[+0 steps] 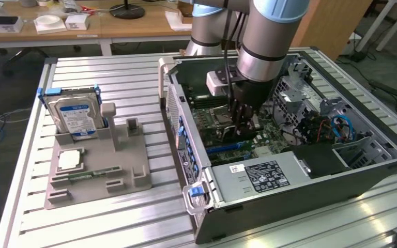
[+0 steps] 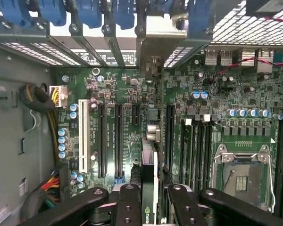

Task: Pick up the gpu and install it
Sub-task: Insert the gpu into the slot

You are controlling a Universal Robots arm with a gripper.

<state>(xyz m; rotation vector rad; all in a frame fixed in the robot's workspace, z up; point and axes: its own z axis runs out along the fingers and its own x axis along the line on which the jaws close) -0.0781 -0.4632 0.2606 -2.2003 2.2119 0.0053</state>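
The jaws are down inside the open computer case (image 1: pixel 302 204), pinching the gpu (image 2: pixel 148 188). The card sits edge-on between the 2 inner fingers (image 2: pixel 128 207), 1 thin edge turned up toward the wrist. Straight beneath the jaws lies the green motherboard (image 2: pixel 113 84), with a long black slot (image 2: pixel 118 141) just beside the card's line. I cannot tell whether the card is seated. Off to 1 side of the jaws is the CPU socket (image 2: pixel 243 174). Well apart from the jaws, outside the case, the hard drive (image 1: pixel 76 116) stands upright in a grey holder (image 1: pixel 126 170) on the tabletop (image 1: pixel 116 77).
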